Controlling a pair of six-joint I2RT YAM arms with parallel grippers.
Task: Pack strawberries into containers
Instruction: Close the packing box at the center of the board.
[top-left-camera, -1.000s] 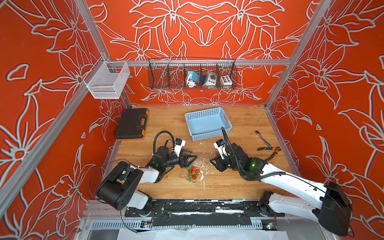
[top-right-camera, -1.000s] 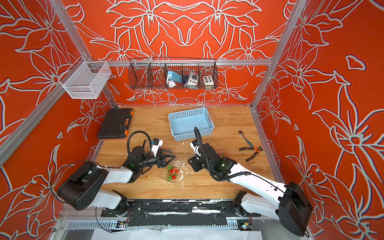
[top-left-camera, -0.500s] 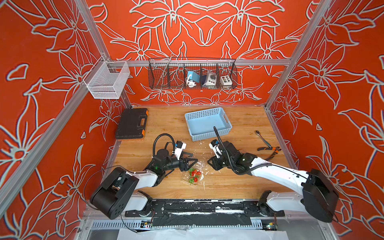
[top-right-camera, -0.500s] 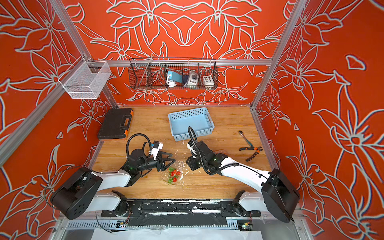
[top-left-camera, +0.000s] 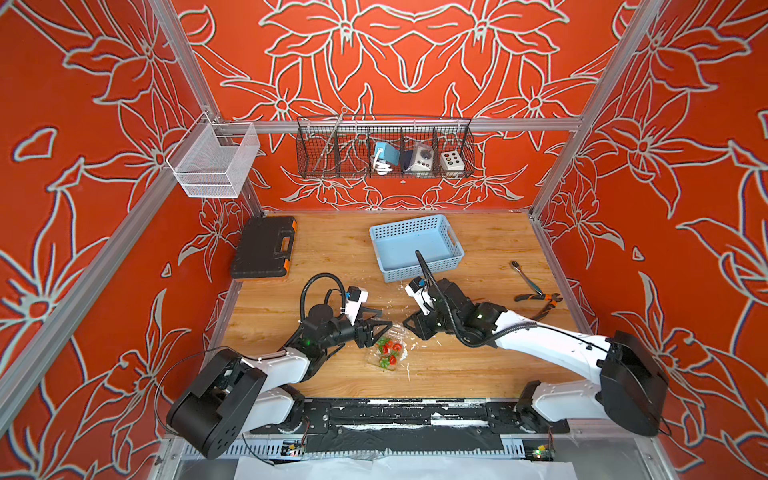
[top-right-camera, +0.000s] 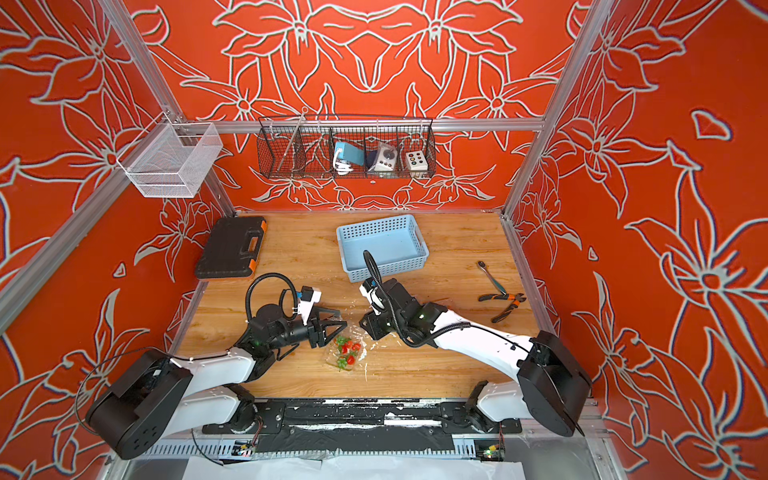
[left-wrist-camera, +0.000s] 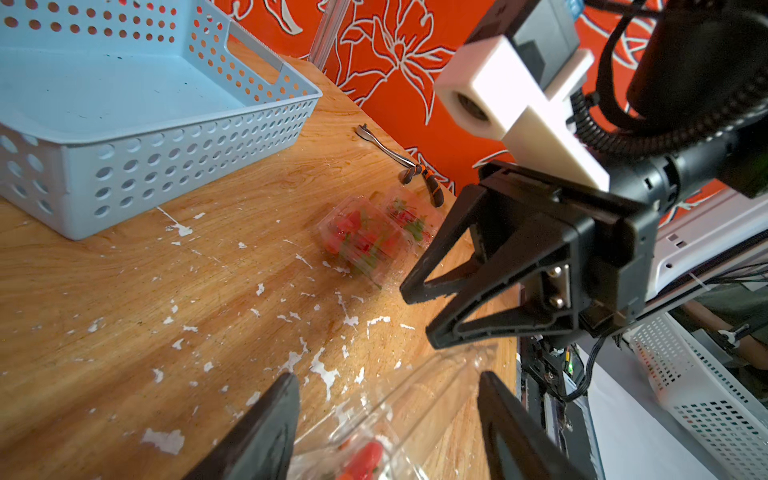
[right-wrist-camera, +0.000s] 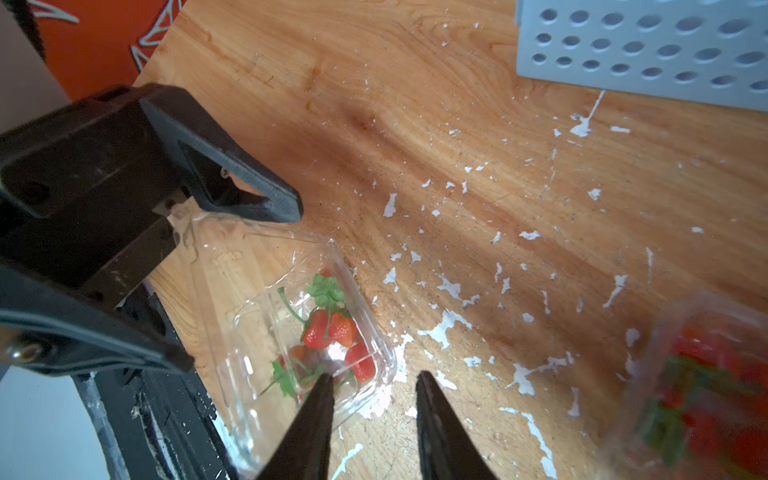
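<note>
Right arm: it has swung in toward the middle of the table over the last second. The right gripper now hangs just beside the open box, fingers apart with nothing between them.
Left gripper: it has hardly moved. Its fingers are spread wide, and the box's raised lid stands between them. Whether either finger touches the lid is hard to tell through the clear plastic.
Open box: same spot near the table's front edge, lid tipped up toward the left gripper.
Strawberries: four or so lie in the open box. More show red inside a closed box, possibly two side by side. The right gripper sits between that and the open box.
Blue basket: bare inside, and no loose berries are seen on the table.
Meaning: filling looks finished. Both arms have gathered on the last open box, probably to fold the lid down and snap it.
Risk: the light box may slide unless one gripper steadies it.
</note>
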